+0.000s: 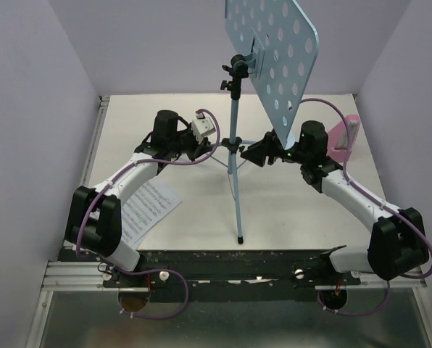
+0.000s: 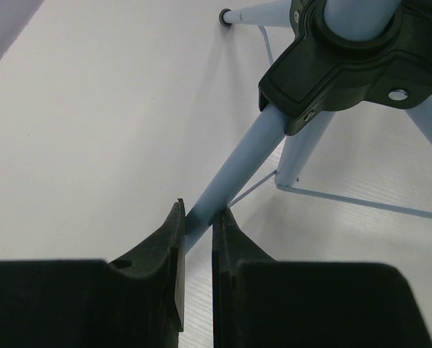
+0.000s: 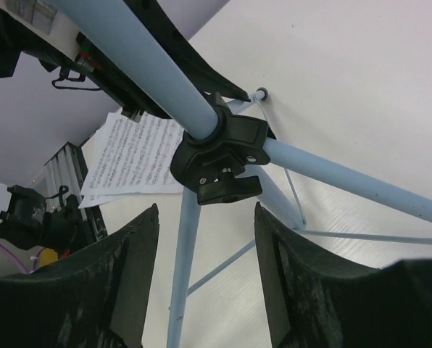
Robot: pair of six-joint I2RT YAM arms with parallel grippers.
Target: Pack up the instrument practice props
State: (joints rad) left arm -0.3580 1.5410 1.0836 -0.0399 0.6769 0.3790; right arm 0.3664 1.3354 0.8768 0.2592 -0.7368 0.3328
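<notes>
Packing has barely begun, by the look of it. The light-blue music stand with its hole-punched flat desk [image 1: 277, 54] stands fully set up, its thin tripod legs spread on the white worktop [image 1: 296, 217]. The left hand [image 2: 199, 214] is clamped on one slanting pale-blue tubular leg [image 2: 245, 152], with the black plastic hub [image 3: 219, 156] up ahead of it. The right hand [image 3: 206, 210] is apart, its fingers either side of that hub and not touching it. The white printed sheet-music pages [image 1: 147, 206] lie flat on the worktop back behind the left hand, under its forearm. The small pink wedge-shaped metronome [image 1: 343, 138] stands behind the right hand, past its wrist. No container shows. Folding the legs, lowering the desk and gathering the pages and metronome all seem left to do.
</notes>
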